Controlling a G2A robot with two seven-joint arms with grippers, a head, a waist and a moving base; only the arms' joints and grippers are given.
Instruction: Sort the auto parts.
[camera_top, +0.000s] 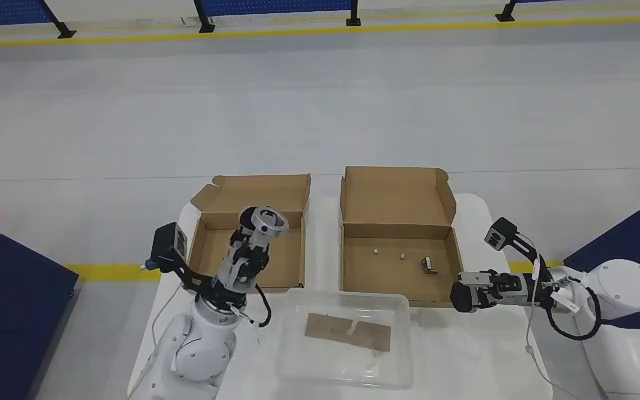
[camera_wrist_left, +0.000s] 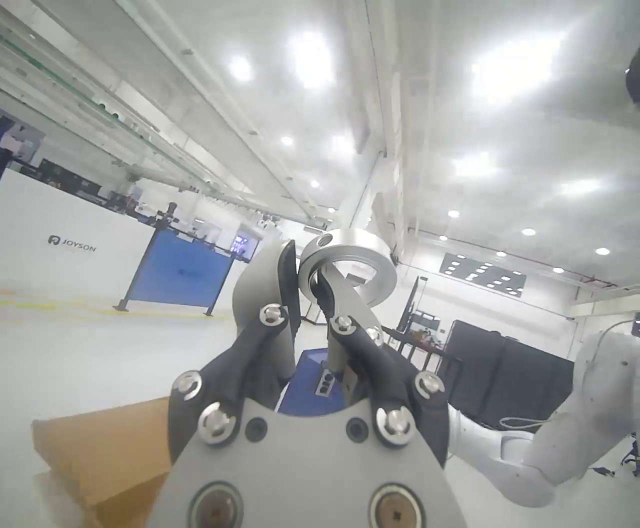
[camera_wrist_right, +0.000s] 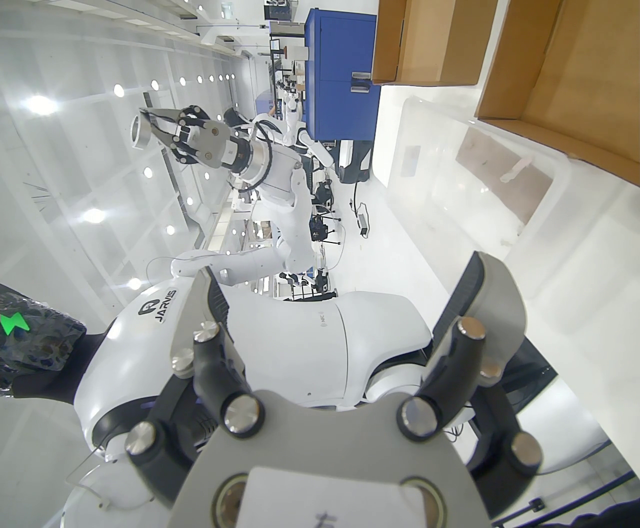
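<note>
Parts (camera_top: 428, 265) in the right box (camera_top: 395, 200) are indistinct. A ring (camera_wrist_left: 372, 252) is gripped by the left hand (camera_wrist_left: 303, 272); the right hand (camera_wrist_right: 342, 266) is held wide.

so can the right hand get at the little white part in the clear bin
Probably yes: the right hand is open and empty beside the clear bin, which has no lid, and the white part lies alone on a cardboard sheet. It would have to clear the bin wall first.
</note>
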